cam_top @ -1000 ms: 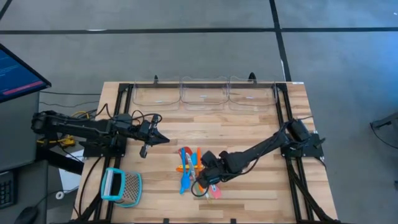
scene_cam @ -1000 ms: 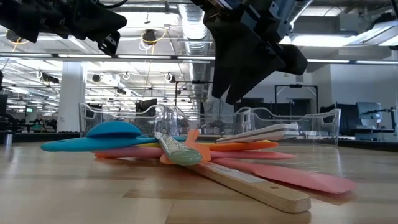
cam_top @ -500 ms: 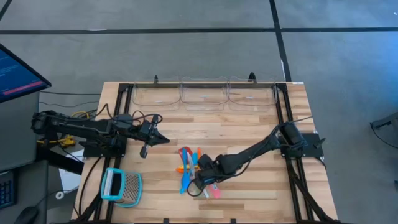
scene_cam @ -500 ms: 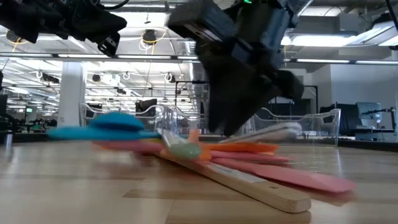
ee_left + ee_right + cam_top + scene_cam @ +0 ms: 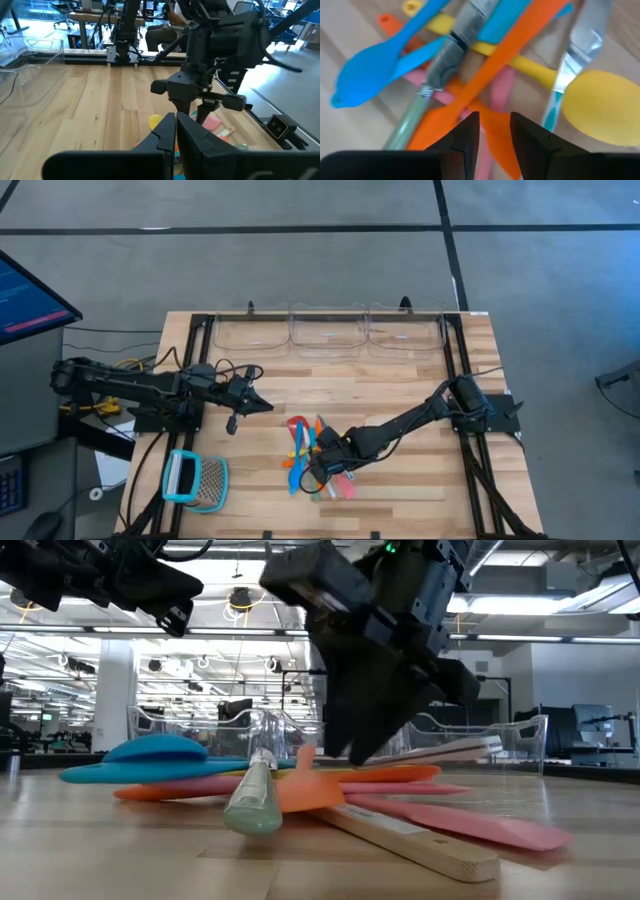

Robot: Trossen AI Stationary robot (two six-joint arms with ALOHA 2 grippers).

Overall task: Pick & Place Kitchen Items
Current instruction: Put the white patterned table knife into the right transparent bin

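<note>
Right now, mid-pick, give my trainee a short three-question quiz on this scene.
1. True or false: the right pincer is down at the utensil pile.
2. Which utensil lies between the right pincer's fingers in its wrist view? A) blue spoon B) orange spatula C) yellow spoon
3. Fill in: the left pincer hovers over bare table, its fingers ____.

Key: 1 true; 2 B; 3 shut.

Blue spoon [image 5: 370,70], orange spatula [image 5: 485,80], yellow spoon [image 5: 600,102], pink spatula [image 5: 450,820], teal-framed mesh tool [image 5: 193,479], light wood-grain surface [image 5: 400,380].
</note>
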